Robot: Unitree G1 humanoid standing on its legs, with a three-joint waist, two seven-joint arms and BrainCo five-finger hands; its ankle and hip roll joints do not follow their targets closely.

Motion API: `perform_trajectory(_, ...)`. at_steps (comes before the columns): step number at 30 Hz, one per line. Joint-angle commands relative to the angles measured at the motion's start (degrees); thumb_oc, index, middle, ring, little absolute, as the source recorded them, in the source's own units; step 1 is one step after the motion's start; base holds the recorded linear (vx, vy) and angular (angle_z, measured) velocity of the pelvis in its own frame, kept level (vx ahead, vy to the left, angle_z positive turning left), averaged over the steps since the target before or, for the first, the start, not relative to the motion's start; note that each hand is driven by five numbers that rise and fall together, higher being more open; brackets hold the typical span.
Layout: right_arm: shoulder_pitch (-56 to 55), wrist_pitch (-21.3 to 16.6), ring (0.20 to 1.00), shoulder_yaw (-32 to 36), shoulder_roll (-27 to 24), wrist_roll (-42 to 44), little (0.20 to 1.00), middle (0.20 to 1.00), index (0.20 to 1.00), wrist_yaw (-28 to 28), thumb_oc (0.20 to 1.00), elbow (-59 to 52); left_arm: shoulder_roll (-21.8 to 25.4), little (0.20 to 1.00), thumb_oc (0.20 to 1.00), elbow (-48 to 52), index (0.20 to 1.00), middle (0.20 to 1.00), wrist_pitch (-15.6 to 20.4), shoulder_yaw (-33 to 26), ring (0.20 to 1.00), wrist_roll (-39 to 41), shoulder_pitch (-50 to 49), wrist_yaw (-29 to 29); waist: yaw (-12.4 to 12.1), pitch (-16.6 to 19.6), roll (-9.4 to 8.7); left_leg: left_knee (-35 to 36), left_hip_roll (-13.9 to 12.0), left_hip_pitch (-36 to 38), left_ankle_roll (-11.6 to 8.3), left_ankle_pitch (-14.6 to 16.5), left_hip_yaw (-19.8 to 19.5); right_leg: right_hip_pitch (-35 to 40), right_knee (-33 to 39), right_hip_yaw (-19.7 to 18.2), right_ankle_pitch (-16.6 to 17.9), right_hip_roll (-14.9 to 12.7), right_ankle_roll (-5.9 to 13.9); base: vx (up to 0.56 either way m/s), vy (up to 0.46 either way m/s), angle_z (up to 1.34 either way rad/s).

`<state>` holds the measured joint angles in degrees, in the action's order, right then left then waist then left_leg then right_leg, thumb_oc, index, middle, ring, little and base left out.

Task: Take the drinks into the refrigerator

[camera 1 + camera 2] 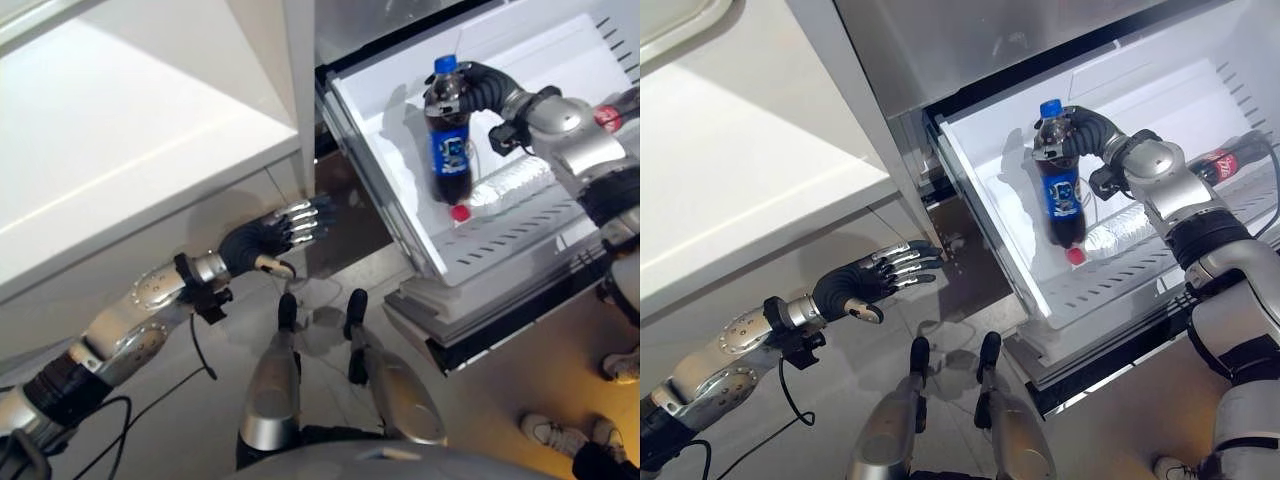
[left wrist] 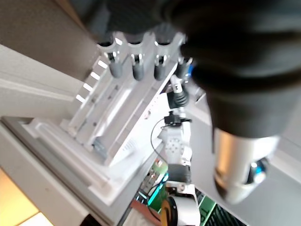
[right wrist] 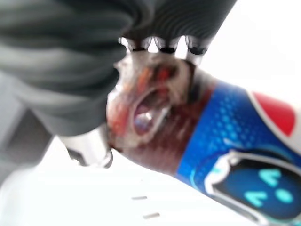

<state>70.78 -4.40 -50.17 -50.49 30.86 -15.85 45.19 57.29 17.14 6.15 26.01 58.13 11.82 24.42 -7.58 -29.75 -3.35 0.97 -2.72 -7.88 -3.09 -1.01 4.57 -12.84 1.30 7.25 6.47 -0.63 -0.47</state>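
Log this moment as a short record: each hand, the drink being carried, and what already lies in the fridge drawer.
right hand: shut on the cola bottle's neck, over the open drawer
cola bottle: blue cap and label, roughly upright, base low in the drawer
left hand: open, fingers straight, holding nothing, near the cabinet front
drawer: white, pulled out
in drawer: clear water bottle lying down, red cap; red-labelled bottle farther back
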Motion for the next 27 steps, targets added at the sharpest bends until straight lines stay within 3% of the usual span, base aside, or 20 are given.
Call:
perform_trajectory(1, 4.57, -1.64, 0.200, -4.88, -4.84, -4.23, 0.200, 0.200, 0.200, -0.33, 0.200, 1.86, 0.30, 1.000, 1.000, 6.91, 1.000, 1.000, 4.38, -1.77, 1.000, -0.50, -3.73, -0.62, -0.67, -0.05, -0.01, 0.24, -0.73, -3.13, -0.32, -3.00, -1.87, -6.86, -11.69, 0.75, -2.05, -1.19, 5.87, -0.04, -0.014, 0.06)
perform_trajectory(9, 5.14, -1.26, 0.200, -10.67, -3.68, -15.14, 0.200, 0.200, 0.200, -3.45, 0.200, 1.13, -0.39, 1.000, 1.000, 7.22, 1.000, 1.000, 4.85, -3.71, 1.000, -1.75, -4.91, -1.89, -0.40, -0.05, 0.33, 1.05, -0.87, -4.75, -0.51, -3.32, -1.96, -9.04, -11.63, 0.94, -1.94, -1.20, 5.76, -0.02, -0.005, 0.03)
perform_trajectory(13, 4.70, -1.57, 0.200, -10.54, -2.22, -18.12, 0.200, 0.200, 0.200, -2.72, 0.200, 2.82, -1.20, 1.000, 1.000, 7.16, 1.000, 1.000, 4.85, -4.03, 1.000, -2.27, -5.25, -2.31, -0.42, -0.05, 0.62, 1.28, -0.83, -4.91, -0.46, -3.34, -2.11, -9.31, -11.59, 1.04, -1.92, -1.30, 5.77, -0.03, -0.006, 0.05)
perform_trajectory(21, 5.20, -2.78, 0.200, -14.27, -2.09, -34.00, 0.200, 0.200, 0.200, -2.85, 0.200, -0.62, -4.03, 1.000, 1.000, 7.55, 1.000, 1.000, 4.90, -7.28, 1.000, -3.56, -7.18, -3.46, -0.29, -0.05, 0.89, 1.83, -0.81, -5.50, -0.41, -3.35, -2.15, -10.21, -11.32, 1.33, -1.87, -1.49, 5.92, 0.00, 0.000, 0.00)
perform_trajectory(25, 3.94, -2.28, 0.200, -13.11, -1.60, -35.90, 0.200, 0.200, 0.200, -3.30, 0.200, -0.47, -5.47, 1.000, 1.000, 7.44, 1.000, 1.000, 4.88, -7.91, 1.000, -3.96, -7.35, -3.80, -0.25, -0.05, 0.99, 1.96, -0.83, -5.76, -0.36, -3.39, -2.44, -10.43, -11.35, 1.54, -1.99, -1.53, 5.87, 0.00, -0.003, 0.03)
perform_trajectory(26, 3.69, -2.30, 0.366, -12.78, -1.32, -36.13, 0.366, 0.366, 0.366, -3.27, 0.366, -0.17, -5.79, 1.000, 1.000, 7.42, 1.000, 1.000, 4.89, -8.05, 1.000, -4.07, -7.33, -3.89, -0.26, -0.05, 0.91, 2.03, -0.81, -5.77, -0.35, -3.40, -2.52, -10.40, -11.29, 1.53, -2.01, -1.54, 5.88, 0.00, -0.010, 0.06)
perform_trajectory(27, 3.57, -2.23, 1.000, -12.60, -1.24, -36.35, 1.000, 1.000, 1.000, -3.44, 1.000, 0.03, -6.06, 1.000, 1.000, 7.33, 1.000, 1.000, 4.86, -8.16, 1.000, -4.11, -7.45, -3.93, -0.27, -0.05, 0.88, 2.06, -0.81, -5.76, -0.32, -3.36, -2.55, -10.40, -11.27, 1.63, -2.04, -1.55, 5.85, 0.00, -0.007, 0.04)
